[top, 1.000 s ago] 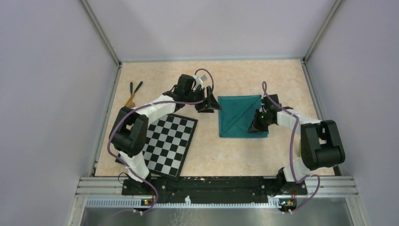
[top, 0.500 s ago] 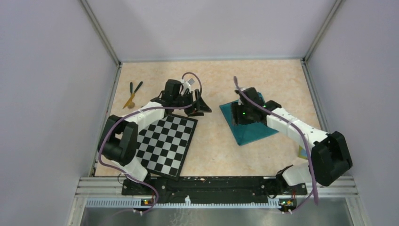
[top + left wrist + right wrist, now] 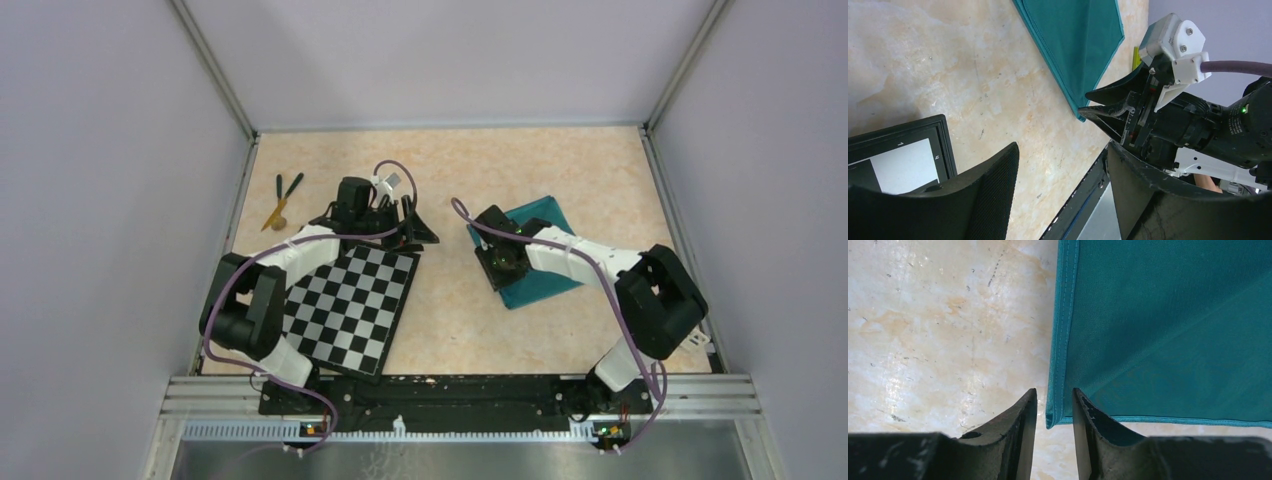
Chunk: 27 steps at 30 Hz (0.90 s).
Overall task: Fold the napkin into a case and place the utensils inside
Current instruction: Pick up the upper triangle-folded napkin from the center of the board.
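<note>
Right of centre on the worktop point(image 3: 450, 170) I'm mid-fold: right gripper point(image 3: 1054, 392) straddles a corner of the napkin point(image 3: 1173, 330), fingers narrowly apart; left gripper point(image 3: 1063, 150) open, empty. Next: pinch, fold over.

Teal napkin point(image 3: 1168, 330) of matt, finely woven cloth with stitched hems. Beneath the napkin, a smooth, faintly glossy marbled tabletop point(image 3: 948, 315), lightly scuffed. Beside the napkin, a smooth black-and-white checkerboard mat point(image 3: 350, 300).

Napkin point(image 3: 530, 288) right of centre, checkerboard point(image 3: 350, 310) front left, utensils point(image 3: 282, 198) behind it, far left, seemingly touching one another.
</note>
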Tool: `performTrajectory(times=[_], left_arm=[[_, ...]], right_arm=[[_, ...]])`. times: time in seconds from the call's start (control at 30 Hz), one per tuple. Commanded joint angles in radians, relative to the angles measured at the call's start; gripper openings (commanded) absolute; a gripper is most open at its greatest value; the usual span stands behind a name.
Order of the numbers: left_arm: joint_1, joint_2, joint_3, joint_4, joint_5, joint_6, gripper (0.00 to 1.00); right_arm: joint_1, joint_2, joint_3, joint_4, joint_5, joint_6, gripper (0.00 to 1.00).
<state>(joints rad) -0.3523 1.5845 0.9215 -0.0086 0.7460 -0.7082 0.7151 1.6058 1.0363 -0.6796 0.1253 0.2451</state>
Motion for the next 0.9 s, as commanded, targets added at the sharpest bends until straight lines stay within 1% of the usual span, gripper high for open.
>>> performTrajectory(times=[0.0,0.2,0.37,0.47,0.63,0.7,0.87], left_arm=[[0.006,-0.036,-0.019,0.058,0.028,0.009,0.71],[0.006,-0.030,-0.018,0.065,0.034,0.006,0.71],[0.007,-0.028,-0.016,0.064,0.037,0.007,0.71],[0.007,-0.026,-0.018,0.065,0.036,0.007,0.72],[0.006,-0.013,-0.021,0.073,0.041,0.006,0.73],[0.007,-0.005,-0.024,0.077,0.043,0.002,0.74],[0.006,0.009,-0.050,0.117,0.029,-0.048,0.78]], right_arm=[[0.013,0.013,0.013,0.010,0.017,-0.012,0.33],[0.013,0.054,-0.001,0.032,0.007,-0.008,0.35],[0.013,0.085,-0.011,0.030,0.036,0.004,0.35],[0.013,0.103,-0.025,0.040,0.053,0.011,0.38],[0.013,0.152,-0.064,0.079,0.100,0.030,0.37],[0.013,0.171,-0.076,0.093,0.121,0.042,0.33],[0.015,0.162,-0.109,0.165,0.147,0.053,0.10]])
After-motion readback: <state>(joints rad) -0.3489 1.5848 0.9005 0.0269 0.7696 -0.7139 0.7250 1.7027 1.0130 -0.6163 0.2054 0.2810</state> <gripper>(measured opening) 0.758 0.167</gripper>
